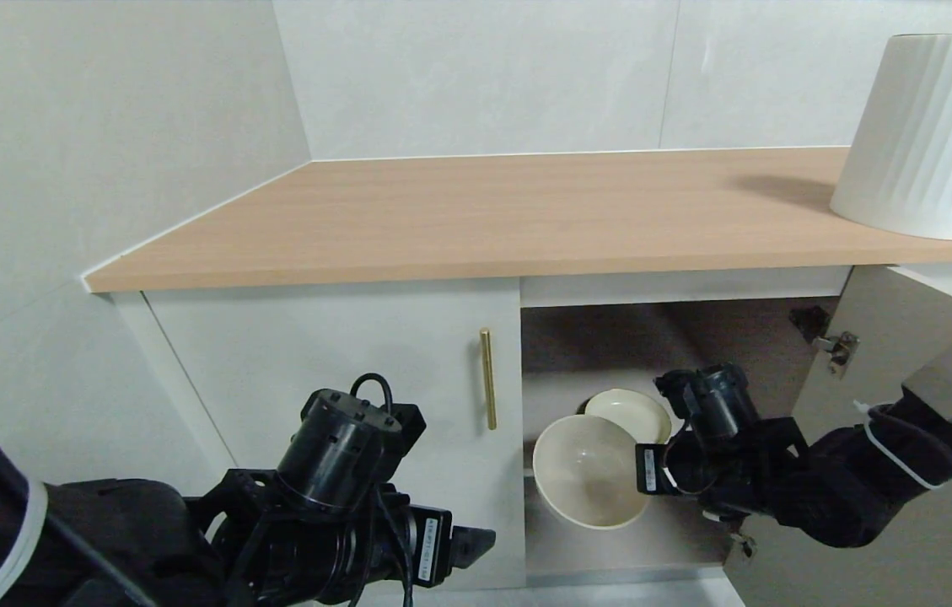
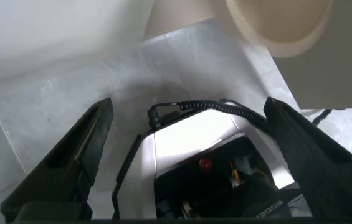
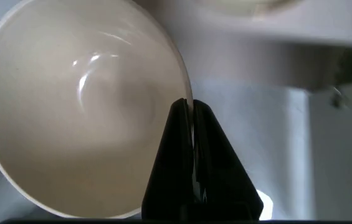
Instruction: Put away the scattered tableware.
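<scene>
Pinching the thin rim of a smooth, glossy cream bowl (image 1: 589, 472) in the right jaws at the open cabinet's (image 1: 602, 346) mouth. Spreading the left jaws wide, a gap plain from the left wrist.

Two cream pieces of tableware: one bowl (image 1: 589, 472) at lower centre of the frame and one second dish (image 1: 629, 413) just above it. One white ribbed cylinder (image 1: 927, 135) at upper right, on the one wooden bench (image 1: 484, 211). Two cupboard doors: one closed door (image 1: 332, 362) at centre left with one brass handle (image 1: 487, 378), one open door (image 1: 889, 337) at right with two hinges (image 1: 838, 347). Two hands: left hand (image 2: 188, 155), right hand (image 1: 648, 468).
</scene>
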